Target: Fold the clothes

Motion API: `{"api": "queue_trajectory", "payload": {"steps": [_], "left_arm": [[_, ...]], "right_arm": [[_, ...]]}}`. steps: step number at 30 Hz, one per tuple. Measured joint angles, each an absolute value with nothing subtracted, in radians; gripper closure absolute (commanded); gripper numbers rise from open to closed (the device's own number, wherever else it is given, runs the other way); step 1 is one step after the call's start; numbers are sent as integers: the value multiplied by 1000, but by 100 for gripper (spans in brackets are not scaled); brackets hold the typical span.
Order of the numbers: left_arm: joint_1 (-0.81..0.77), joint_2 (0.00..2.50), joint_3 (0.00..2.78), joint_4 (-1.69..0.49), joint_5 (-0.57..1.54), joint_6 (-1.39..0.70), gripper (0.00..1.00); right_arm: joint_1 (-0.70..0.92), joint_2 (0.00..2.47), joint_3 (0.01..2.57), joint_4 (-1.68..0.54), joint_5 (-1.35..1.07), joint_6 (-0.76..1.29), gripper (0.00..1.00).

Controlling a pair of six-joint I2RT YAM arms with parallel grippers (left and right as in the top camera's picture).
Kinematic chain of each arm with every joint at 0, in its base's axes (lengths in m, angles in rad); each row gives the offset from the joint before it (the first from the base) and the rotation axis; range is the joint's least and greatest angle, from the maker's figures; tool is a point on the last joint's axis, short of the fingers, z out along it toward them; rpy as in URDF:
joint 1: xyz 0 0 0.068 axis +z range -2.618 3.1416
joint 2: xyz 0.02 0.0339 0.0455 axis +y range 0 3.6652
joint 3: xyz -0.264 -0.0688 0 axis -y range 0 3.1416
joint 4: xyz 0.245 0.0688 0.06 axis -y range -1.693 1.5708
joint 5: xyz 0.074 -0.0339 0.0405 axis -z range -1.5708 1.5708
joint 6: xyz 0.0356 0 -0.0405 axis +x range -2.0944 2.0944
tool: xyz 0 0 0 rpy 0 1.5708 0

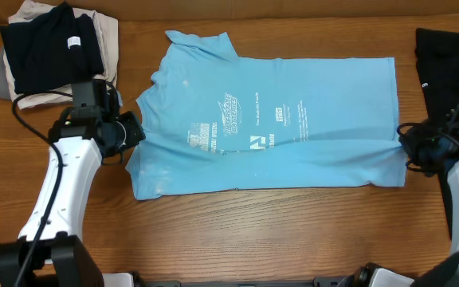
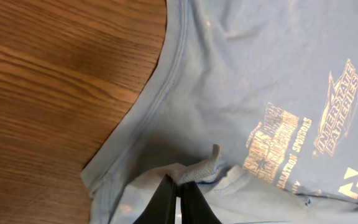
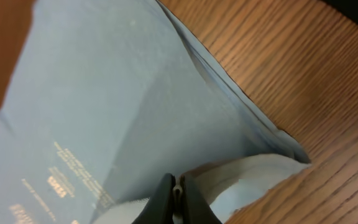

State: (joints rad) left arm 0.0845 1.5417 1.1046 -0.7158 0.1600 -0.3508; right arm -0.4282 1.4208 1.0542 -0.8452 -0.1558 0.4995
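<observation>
The light sky-blue T-shirt [image 1: 277, 119] lies spread across the table's middle, small white print facing up, its lower part folded over along a crease. My left gripper [image 1: 134, 129] is shut on the shirt's left edge near the collar; the pinched ribbed cloth shows in the left wrist view [image 2: 178, 183]. My right gripper [image 1: 405, 147] is shut on the shirt's right edge, and the right wrist view shows the fingers [image 3: 178, 186] closed on a fold of blue fabric [image 3: 104, 93].
A stack of folded clothes, black on beige [image 1: 50, 48], sits at the back left. A black garment [image 1: 449, 56] lies at the back right. Bare wooden table [image 1: 253, 231] runs along the front.
</observation>
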Motion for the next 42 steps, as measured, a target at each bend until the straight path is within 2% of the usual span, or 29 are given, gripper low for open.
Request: {"api": "queue_trajectory", "payload": {"steps": [7, 14, 17, 18, 19, 20, 21, 22, 23, 26, 28, 30, 32, 33, 37, 42], "left_arm": [[84, 1561, 1105, -678, 154, -361, 92], [84, 1621, 1105, -598, 140, -364, 89], [84, 1647, 1105, -578, 137, -364, 89], [84, 1654, 1105, -571, 137, -364, 88], [84, 1660, 1105, -565, 137, -364, 86], [84, 1665, 1105, -558, 137, -364, 78], [84, 1670, 1105, -551, 137, -363, 71], [84, 1672, 1105, -545, 136, -365, 70], [84, 1674, 1105, -540, 137, -366, 67], [84, 1674, 1107, -532, 137, -365, 56], [84, 1674, 1122, -570, 137, -363, 44], [84, 1674, 1161, -625, 137, -358, 28], [84, 1674, 1223, -661, 137, -354, 6], [84, 1675, 1261, -665, 138, -356, 3], [84, 1676, 1433, -600, 192, -317, 0], [72, 1697, 1594, -456, 253, -244, 0]], "right_arm": [[-423, 1509, 1054, -803, -91, 516, 96], [-423, 1548, 1053, -742, -67, 521, 96], [-421, 1552, 1053, -725, -63, 523, 89], [-419, 1552, 1053, -713, -62, 524, 81], [-416, 1552, 1053, -699, -60, 529, 67], [-412, 1552, 1053, -685, -60, 529, 47], [-406, 1554, 1053, -671, -59, 524, 23], [-400, 1554, 1053, -656, -59, 524, 5], [-391, 1555, 1053, -645, -57, 524, 0], [-367, 1555, 1054, -632, -55, 519, 0], [-360, 1559, 1075, -670, -56, 511, 0], [-363, 1567, 1119, -719, -56, 503, 0], [-368, 1576, 1200, -757, -65, 475, 0], [-371, 1578, 1250, -766, -74, 459, 0], [-363, 1578, 1453, -768, -101, 398, 0], [-313, 1575, 1516, -669, -109, 361, 0]]}}
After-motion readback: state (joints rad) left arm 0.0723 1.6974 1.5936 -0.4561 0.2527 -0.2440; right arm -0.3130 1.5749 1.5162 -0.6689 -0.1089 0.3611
